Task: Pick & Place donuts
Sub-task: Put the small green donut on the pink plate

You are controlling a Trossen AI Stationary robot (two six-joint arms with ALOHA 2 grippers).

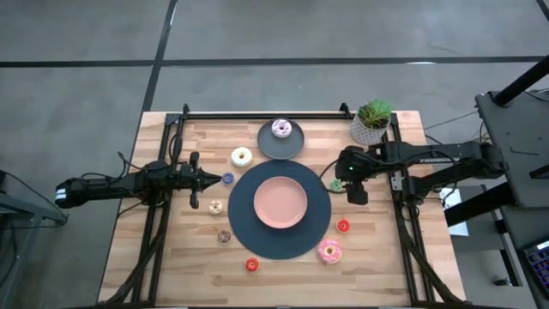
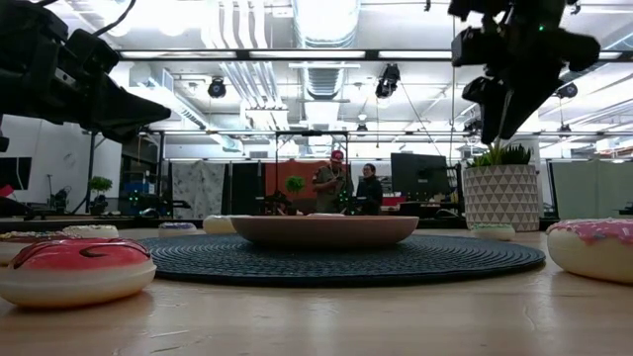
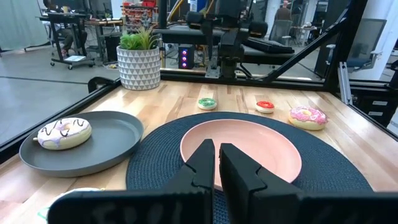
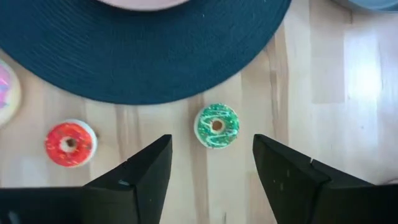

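Floor (image 1: 283,30): grey concrete, divided by dark seam lines, surrounding the light wooden table (image 1: 377,266). Ceiling (image 2: 326,40): exposed white ducts and pipework, with bright strip lighting. Two persons (image 2: 346,188) stand at 12 o'clock beyond the table. A dark monitor (image 2: 413,176) is sited beside them. Desks (image 3: 87,28) and office chairs occupy the far room.

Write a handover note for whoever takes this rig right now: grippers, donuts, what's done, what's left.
Right gripper: open, poised over the green donut beside the round mat; nothing held.
Left gripper: shut, empty, waiting at the mat's left side.
Done: drizzled donut sits on the grey plate.
Left: pink plate is empty; cream donut, pink donut and the other small donuts lie on the table.
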